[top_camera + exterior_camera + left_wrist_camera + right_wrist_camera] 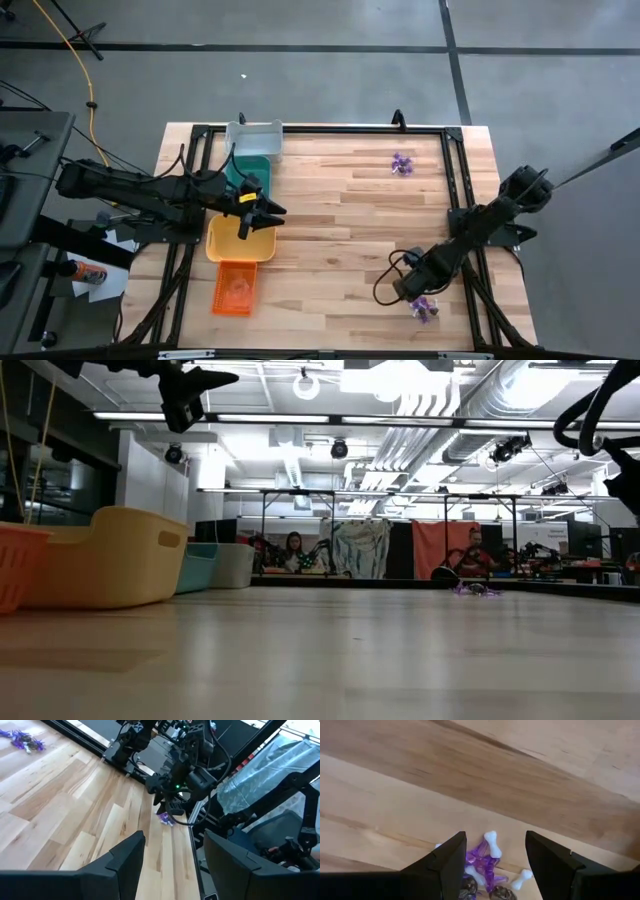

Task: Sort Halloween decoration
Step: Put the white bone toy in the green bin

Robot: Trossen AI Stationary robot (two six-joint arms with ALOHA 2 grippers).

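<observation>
One small heap of Halloween decoration (484, 859), purple pieces with white bones and dark bits, lies on the table near its right front corner (424, 308). My right gripper (492, 856) points down over it, open, a finger on either side of the heap and not touching it; the left wrist view shows it too (169, 809). A second purple heap (402, 163) lies far back on the table. My left gripper (264, 214) hovers open and level above the yellow tray (222, 245), with nothing between its fingers (172, 865).
Several trays stand in a row along the table's left side: grey (255, 135) farthest back, then teal (258, 165), yellow, and orange (235, 288) nearest. A black frame (455, 190) runs around the table. The middle of the wooden top is free room.
</observation>
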